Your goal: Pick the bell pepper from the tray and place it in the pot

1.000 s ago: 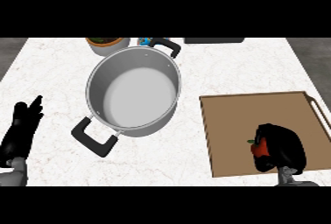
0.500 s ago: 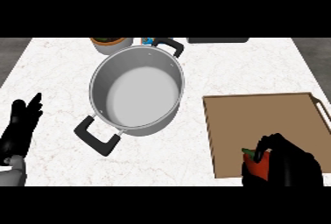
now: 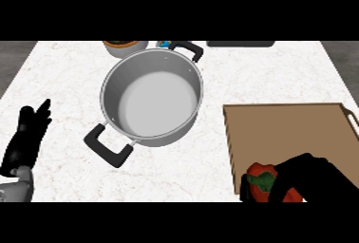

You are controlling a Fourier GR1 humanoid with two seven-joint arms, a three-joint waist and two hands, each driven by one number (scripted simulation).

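A red bell pepper [image 3: 261, 181] with a green stem shows at the near edge of the brown tray [image 3: 294, 133], at the lower right. My right hand [image 3: 312, 178] is curled round it from the right, and its fingers hide most of the pepper. The steel pot [image 3: 151, 97] with black handles stands empty in the middle of the counter, to the left of the tray. My left hand [image 3: 26, 137] rests open at the left edge, fingers up.
At the counter's far edge stand a grey-white plant pot with an orange-brown rim [image 3: 125, 46], a small blue object [image 3: 164, 44] behind the pot's handle and a dark flat thing [image 3: 242, 43]. White marble counter lies between pot and tray.
My right hand, closed round the pepper, has moved toward the near edge of the tray and sits lower in the view. The pot and left hand keep their places.
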